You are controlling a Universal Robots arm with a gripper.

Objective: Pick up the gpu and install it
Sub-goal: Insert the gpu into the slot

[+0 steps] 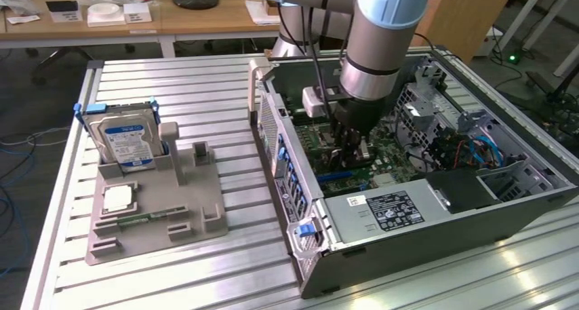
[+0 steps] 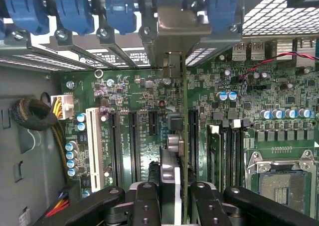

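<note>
Your hand [image 1: 354,144] was down inside the open computer case [image 1: 506,215], at about the centre of the exterior view, its fingers [image 2: 145,206] closed narrowly on the gpu [image 2: 183,136]. The card stood on edge between them, its thin green board running straight away from the wrist camera toward the metal bracket [image 2: 177,29] at the case's rear slots. It sat over the motherboard [image 2: 129,101], in line with the black expansion slots; whether its edge had already seated in a slot you could not quite tell from here. The white slot [image 2: 92,141] lay well off to the card's nine o'clock in the wrist view, the processor socket [image 2: 281,181] toward its four o'clock. Out on the bench [image 1: 181,86], at nine o'clock from the case, the grey holder [image 1: 154,208] carried the hard drive [image 1: 122,139] upright.
</note>
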